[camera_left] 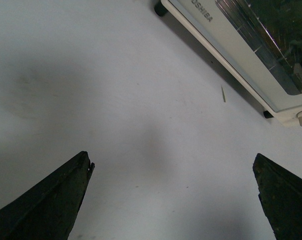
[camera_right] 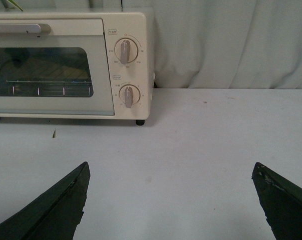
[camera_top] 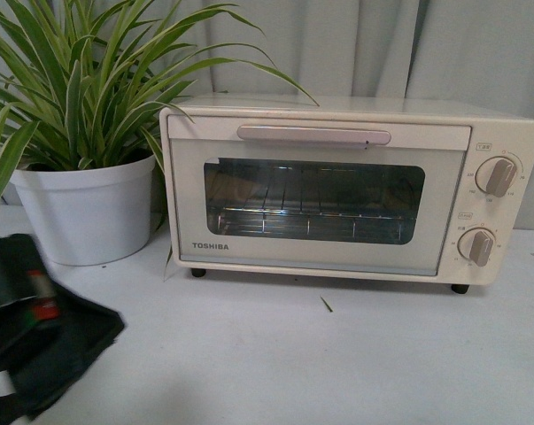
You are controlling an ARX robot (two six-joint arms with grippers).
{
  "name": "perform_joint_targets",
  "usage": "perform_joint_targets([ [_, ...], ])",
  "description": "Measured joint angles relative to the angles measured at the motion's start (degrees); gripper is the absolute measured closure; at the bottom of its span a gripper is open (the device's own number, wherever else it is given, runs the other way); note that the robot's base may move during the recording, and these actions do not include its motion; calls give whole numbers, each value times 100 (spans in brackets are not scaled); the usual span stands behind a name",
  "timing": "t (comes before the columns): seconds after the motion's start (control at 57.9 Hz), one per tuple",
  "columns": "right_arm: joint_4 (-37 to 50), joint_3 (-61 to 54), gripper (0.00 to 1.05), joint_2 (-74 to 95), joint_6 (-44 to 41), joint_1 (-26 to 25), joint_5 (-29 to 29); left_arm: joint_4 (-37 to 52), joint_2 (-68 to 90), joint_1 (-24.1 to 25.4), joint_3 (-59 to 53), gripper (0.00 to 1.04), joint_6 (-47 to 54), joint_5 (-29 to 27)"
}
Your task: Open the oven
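Observation:
The cream-white TOSHIBA oven (camera_top: 337, 190) stands on the white table with its glass door shut. Its long silver-lilac bar handle (camera_top: 313, 135) runs along the top of the door, two beige knobs (camera_top: 497, 175) sit at its right, and the wire rack shows through the window. The left arm (camera_top: 36, 328) lies low at the front left, blurred. My left gripper (camera_left: 173, 165) is open and empty over bare table, with the oven's lower corner (camera_left: 226, 35) ahead of it. My right gripper (camera_right: 171, 172) is open and empty, facing the oven's knob side (camera_right: 125, 70) from some distance.
A spider plant in a white pot (camera_top: 85, 212) stands close to the left of the oven, its leaves reaching over the oven's top. A small leaf scrap (camera_top: 326, 305) lies on the table in front of the oven. A grey curtain (camera_right: 231, 40) hangs behind.

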Motion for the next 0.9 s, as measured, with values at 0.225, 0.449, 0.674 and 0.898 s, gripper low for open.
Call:
perform_joint_targets([
  [0.225,0,0,9,0,0,0,0,664,1556,-284,717,6,-503,39],
  [0.449,0,0,9,0,0,0,0,925,2514,-365,1248,6,-881,131],
  [0.674,0,0,9,0,0,0,0,1054,3084,-396,1657,6,-1180,197],
  [0.898,0,0,9,0,0,0,0,1202,3394,-339,1917,7,-1362,304],
])
